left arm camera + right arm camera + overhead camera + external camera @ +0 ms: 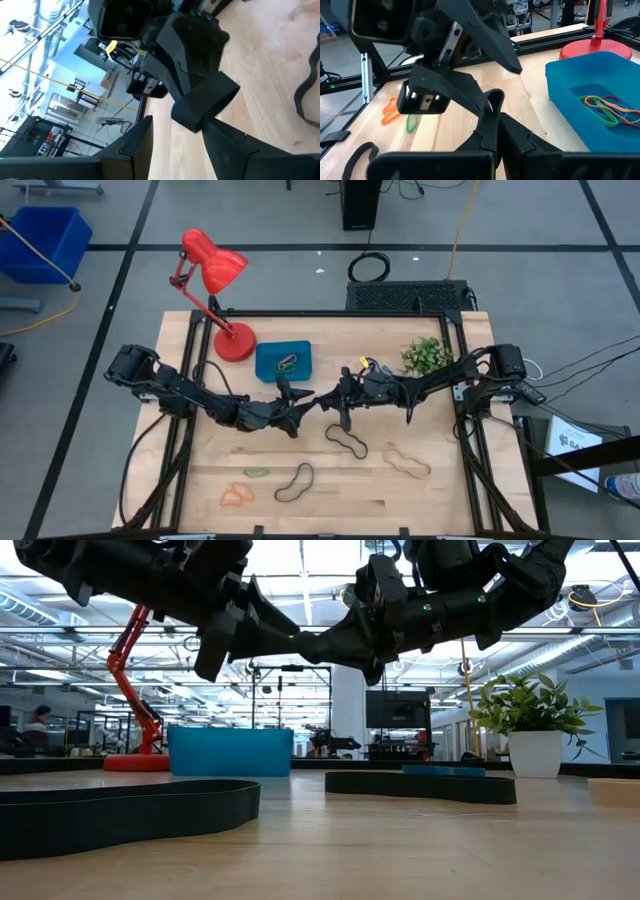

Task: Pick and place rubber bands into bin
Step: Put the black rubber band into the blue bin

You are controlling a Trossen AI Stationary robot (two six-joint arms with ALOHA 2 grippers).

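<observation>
Both arms meet over the middle of the surface (420,505), nose to nose, just at 6 o'clock from the bin (284,360). The left gripper (300,402) comes in from 9 o'clock with its jaws parted fairly wide; a black band loop can be seen between them. The right gripper (340,397) comes in from 3 o'clock with its fingers pressed fully together, and the black band is pinched there. In the right wrist view its closed tips sit right against the left gripper's body, which reads as a handover or a close crossing near the bin rather than a pick from the wood.

The bin already holds a few rubber bands (606,108), orange and green among them. Others lie loose toward 6 o'clock: a black loop (346,441), a tan loop (408,463), a dark loop (294,483), a green band (255,473) and an orange band (236,496). So the task looks partly done, with the loose ones well apart from the bin.

A red lamp (212,275) stands at the bin's 9 o'clock, a small potted plant (427,356) at its 3 o'clock.
</observation>
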